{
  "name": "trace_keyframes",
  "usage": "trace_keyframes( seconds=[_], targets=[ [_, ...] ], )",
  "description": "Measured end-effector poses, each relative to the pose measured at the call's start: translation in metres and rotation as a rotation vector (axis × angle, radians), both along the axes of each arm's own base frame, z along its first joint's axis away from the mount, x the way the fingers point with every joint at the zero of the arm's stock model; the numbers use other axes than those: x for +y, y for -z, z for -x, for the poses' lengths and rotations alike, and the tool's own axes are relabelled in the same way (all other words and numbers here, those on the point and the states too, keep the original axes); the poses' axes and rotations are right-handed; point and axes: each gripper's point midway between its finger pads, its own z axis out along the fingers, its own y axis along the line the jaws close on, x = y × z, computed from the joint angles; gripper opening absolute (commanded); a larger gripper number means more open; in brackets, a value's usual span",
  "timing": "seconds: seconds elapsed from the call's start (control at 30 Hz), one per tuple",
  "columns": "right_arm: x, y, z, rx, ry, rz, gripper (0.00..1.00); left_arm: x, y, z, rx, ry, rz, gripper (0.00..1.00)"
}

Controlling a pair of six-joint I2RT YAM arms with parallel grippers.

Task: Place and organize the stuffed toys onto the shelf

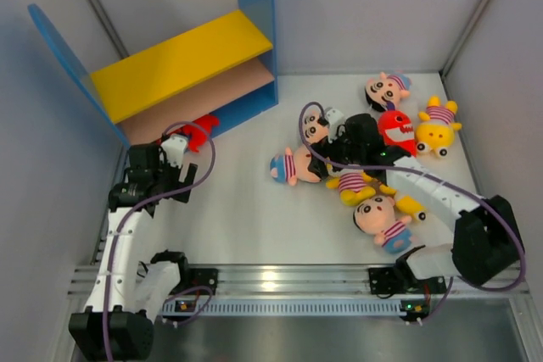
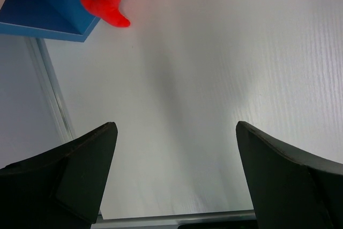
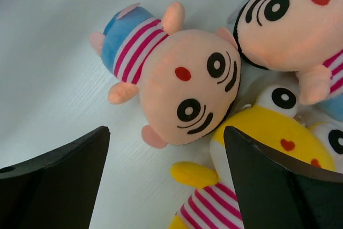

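I judge the job barely begun: one red toy (image 1: 200,130) sits at the shelf's (image 1: 182,61) lower front edge, the other toys (image 1: 352,182) lie right of the shelf, my left gripper (image 2: 176,127) gapes empty before it, and my right gripper (image 3: 167,131) gapes over a doll (image 3: 187,87).

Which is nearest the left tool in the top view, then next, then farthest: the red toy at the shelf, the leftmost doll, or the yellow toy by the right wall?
From the left tool:
1. The red toy, just ahead, at the foot of the shelf.
2. The leftmost doll, mid-table, off to its right.
3. The yellow toy, far right, by the wall.
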Motion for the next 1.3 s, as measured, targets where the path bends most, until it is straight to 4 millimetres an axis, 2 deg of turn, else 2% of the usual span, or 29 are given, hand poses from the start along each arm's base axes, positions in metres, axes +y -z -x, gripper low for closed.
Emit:
trace_keyframes(
  seconds=[0.23, 0.3, 0.33, 0.37, 0.43, 0.47, 0.5, 0.6, 0.7, 0.77, 0.8, 0.87, 0.97, 1.03, 1.1, 1.17, 1.23, 1.3],
  targets=[
    [0.016, 0.039, -0.031, 0.132, 0.009, 0.055, 0.86, 0.0, 0.005, 0.002, 0.013, 0.005, -0.004, 0.99],
    [0.016, 0.053, -0.038, 0.16, 0.032, 0.083, 0.78, -0.001, 0.005, 0.002, 0.013, 0.013, -0.001, 0.98],
    [0.015, 0.062, -0.041, 0.178, 0.042, 0.099, 0.69, -0.002, 0.005, 0.002, 0.013, 0.017, 0.002, 0.97],
    [0.015, 0.069, -0.042, 0.194, 0.048, 0.111, 0.47, -0.003, 0.005, 0.002, 0.013, 0.024, 0.005, 0.95],
    [0.015, 0.08, -0.041, 0.221, 0.052, 0.122, 0.3, -0.007, 0.005, 0.002, 0.014, 0.049, 0.019, 0.9],
    [0.015, 0.081, -0.041, 0.225, 0.05, 0.122, 0.12, -0.01, 0.005, 0.002, 0.015, 0.065, 0.026, 0.85],
    [0.017, 0.079, -0.04, 0.226, 0.041, 0.123, 0.08, -0.014, 0.005, 0.003, 0.021, 0.086, 0.038, 0.83],
    [0.022, 0.066, -0.04, 0.219, 0.004, 0.117, 0.02, -0.029, -0.008, 0.0, 0.009, 0.168, 0.081, 0.81],
    [0.029, 0.04, -0.032, 0.209, -0.087, 0.101, 0.0, -0.051, -0.04, -0.008, -0.056, 0.301, 0.125, 0.84],
    [0.037, 0.009, -0.031, 0.181, -0.152, 0.079, 0.0, -0.069, -0.067, -0.01, -0.106, 0.421, 0.13, 0.86],
    [0.043, -0.009, -0.035, 0.145, -0.179, 0.065, 0.0, -0.079, -0.085, -0.011, -0.147, 0.507, 0.114, 0.91],
    [0.057, -0.049, -0.041, 0.059, -0.233, 0.034, 0.0, -0.09, -0.109, -0.009, -0.217, 0.633, 0.063, 0.95],
    [0.082, -0.096, -0.034, -0.033, -0.312, -0.014, 0.0, -0.093, -0.13, 0.003, -0.33, 0.782, -0.063, 0.99],
    [0.098, -0.114, -0.025, -0.068, -0.353, -0.034, 0.0, -0.094, -0.144, 0.018, -0.419, 0.878, -0.155, 0.99],
    [0.118, -0.125, -0.011, -0.08, -0.393, -0.043, 0.0, -0.098, -0.161, 0.036, -0.527, 0.967, -0.236, 0.99],
    [0.147, -0.133, 0.007, -0.09, -0.462, -0.06, 0.0, -0.102, -0.173, 0.05, -0.614, 1.033, -0.299, 0.99],
    [0.172, -0.134, 0.024, -0.088, -0.527, -0.073, 0.0, -0.105, -0.177, 0.06, -0.663, 1.099, -0.36, 0.99],
    [0.192, -0.131, 0.039, -0.075, -0.58, -0.078, 0.0, -0.106, -0.166, 0.063, -0.663, 1.165, -0.416, 0.99]
  ],
)
